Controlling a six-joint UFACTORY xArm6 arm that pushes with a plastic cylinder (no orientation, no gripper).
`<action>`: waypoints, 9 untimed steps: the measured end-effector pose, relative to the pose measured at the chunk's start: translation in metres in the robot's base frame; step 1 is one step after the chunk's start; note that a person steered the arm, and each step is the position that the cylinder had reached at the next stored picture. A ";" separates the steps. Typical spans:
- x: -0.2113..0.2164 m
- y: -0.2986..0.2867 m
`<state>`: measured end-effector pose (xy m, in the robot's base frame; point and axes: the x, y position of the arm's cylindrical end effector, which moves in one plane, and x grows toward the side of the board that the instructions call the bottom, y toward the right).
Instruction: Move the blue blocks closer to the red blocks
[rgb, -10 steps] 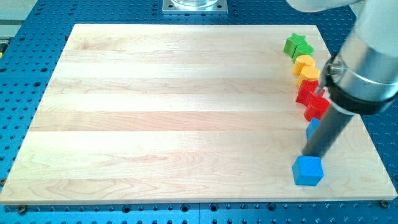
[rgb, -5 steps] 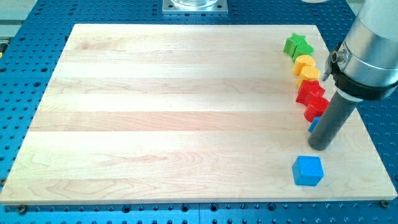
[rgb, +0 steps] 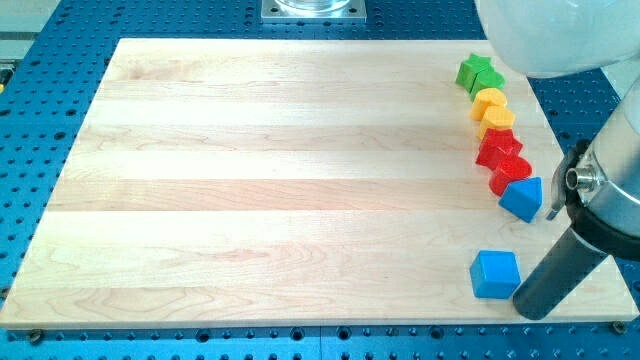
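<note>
Two red blocks (rgb: 499, 148) (rgb: 510, 171) sit stacked in a column near the board's right edge. A blue block (rgb: 522, 198) lies just below them, touching the lower red one. A blue cube (rgb: 496, 274) sits alone near the board's bottom right. My tip (rgb: 532, 312) is at the bottom right, just right of and slightly below the blue cube, close to it; I cannot tell if it touches.
Two green blocks (rgb: 479, 73) and two yellow blocks (rgb: 492, 108) continue the column above the red ones. The wooden board (rgb: 280, 180) rests on a blue perforated table. The board's right and bottom edges are near my tip.
My tip moved from beside the upper blue block down and right to the lower right of the blue cube. The upper blue block is now uncovered. It has shifted slightly up and to the right; no other block has visibly moved.
</note>
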<state>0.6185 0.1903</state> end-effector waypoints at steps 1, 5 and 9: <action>-0.006 -0.032; -0.045 -0.037; -0.055 0.005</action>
<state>0.5631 0.1951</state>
